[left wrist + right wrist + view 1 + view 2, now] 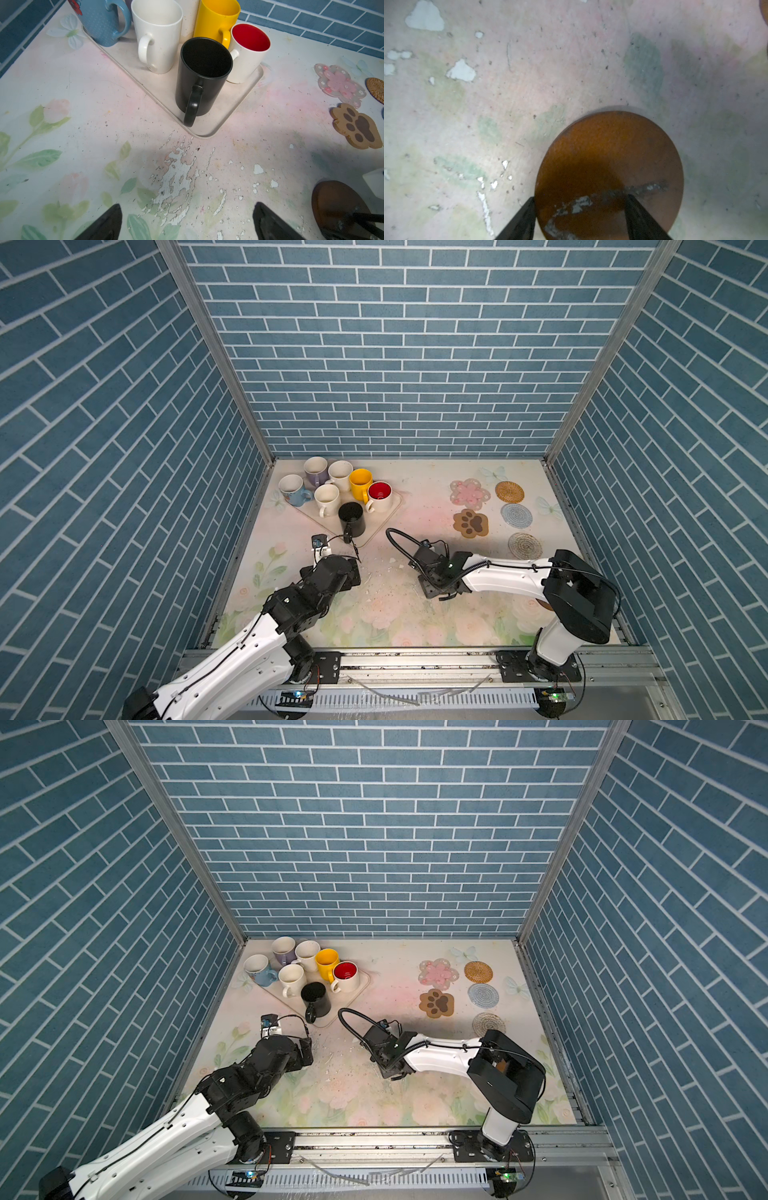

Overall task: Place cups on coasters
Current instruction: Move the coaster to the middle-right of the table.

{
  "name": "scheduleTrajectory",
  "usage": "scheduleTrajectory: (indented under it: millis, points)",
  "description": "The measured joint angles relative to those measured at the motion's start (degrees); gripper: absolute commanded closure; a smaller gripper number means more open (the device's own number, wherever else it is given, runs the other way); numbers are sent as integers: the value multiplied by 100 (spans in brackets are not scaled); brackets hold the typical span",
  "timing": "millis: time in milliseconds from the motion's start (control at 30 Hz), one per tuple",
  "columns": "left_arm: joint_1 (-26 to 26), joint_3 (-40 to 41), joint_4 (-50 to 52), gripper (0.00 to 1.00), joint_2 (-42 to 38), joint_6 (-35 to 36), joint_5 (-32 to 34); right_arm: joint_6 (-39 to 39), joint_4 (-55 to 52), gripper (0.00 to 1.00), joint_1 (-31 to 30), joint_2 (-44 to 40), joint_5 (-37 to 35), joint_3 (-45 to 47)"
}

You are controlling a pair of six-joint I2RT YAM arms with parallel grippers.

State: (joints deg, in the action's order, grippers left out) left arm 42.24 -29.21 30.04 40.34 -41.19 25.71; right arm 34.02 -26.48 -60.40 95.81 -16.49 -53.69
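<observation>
Left gripper [188,204]: spread wide, empty, near tray [234,112] corner, facing black mug [202,76].
Right gripper [580,197]: fingers apart over brown disc [608,149], near tray; grip unclear.

Black mug [202,79]: matt, almost chalky, no shine. Yellow mug [214,18], white mug with red inside [247,60], cream mug [158,41]: smooth glazed ceramic, glossy. Light blue mug [99,22]: glaze over a dimpled skin. Tray [226,104]: cream, matt, plastic-looking, lightly scuffed. Tabletop [178,176]: printed floral film, dull, gritty, flaking to white patches. Brown disc [608,155]: fine-grained and matt, material unclear; grey-white scrape marks across it. Paw-print coaster [357,126]: looks like cut wood, matt. Rattan coaster [509,492]: woven fibre, rough. Walls [407,344]: brick-print sheet, matt. Front rail [415,659]: bare brushed metal.
</observation>
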Motion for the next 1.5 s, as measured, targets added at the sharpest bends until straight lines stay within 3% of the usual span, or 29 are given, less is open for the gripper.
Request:
scheduleTrajectory:
  millis: [500, 900, 1133, 1333, 1500]
  points:
    - [-2, -63, -527, 1, 992, -68, -151, -442, 229, 35, 1370, -608, 232, 647]
    - [-11, -538, -828, 1, 1867, -33, -164, -844, 656, 35, 2341, -616, 579, 684]
    - [-11, -695, -901, 1, 2044, 9, -162, -887, 866, 36, 2546, -577, 713, 680]
    - [-11, -798, -890, 1, 2133, 190, -216, -881, 870, 30, 2570, -621, 800, 678]
    - [-11, -866, -911, 1, 2055, 483, -343, -857, 564, 27, 2583, -1137, 841, 669]
